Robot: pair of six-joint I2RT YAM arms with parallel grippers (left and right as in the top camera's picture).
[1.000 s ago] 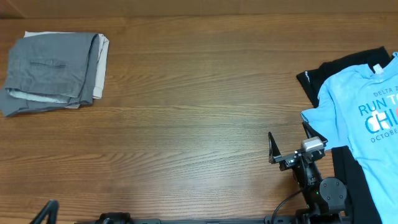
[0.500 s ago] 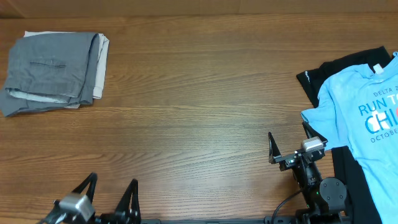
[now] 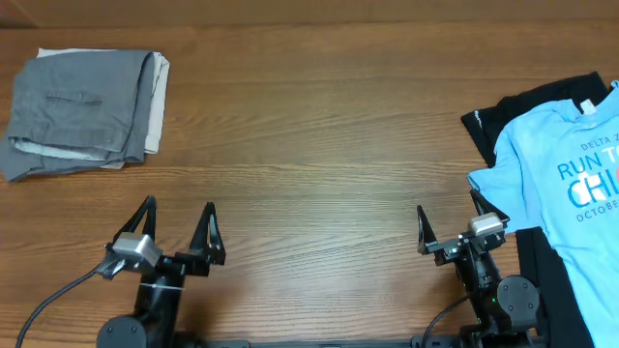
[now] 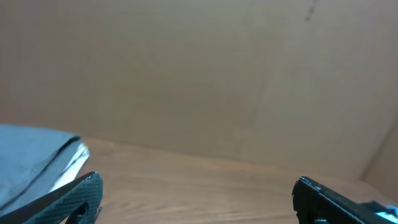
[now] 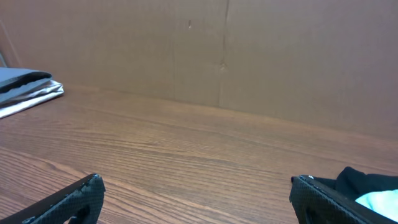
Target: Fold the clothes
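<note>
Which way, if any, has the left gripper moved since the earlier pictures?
Yes: the left gripper came up from the bottom edge toward the grey shorts.

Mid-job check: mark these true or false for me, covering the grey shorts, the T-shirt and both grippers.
1. The grey shorts lie folded at the far left of the table. True.
2. The left gripper is shut on the shorts. False: it is open, empty and well apart from them.
3. The light blue T-shirt lies on a black garment. True.
4. The right gripper holds the T-shirt. False: it is open and holds nothing.
</note>
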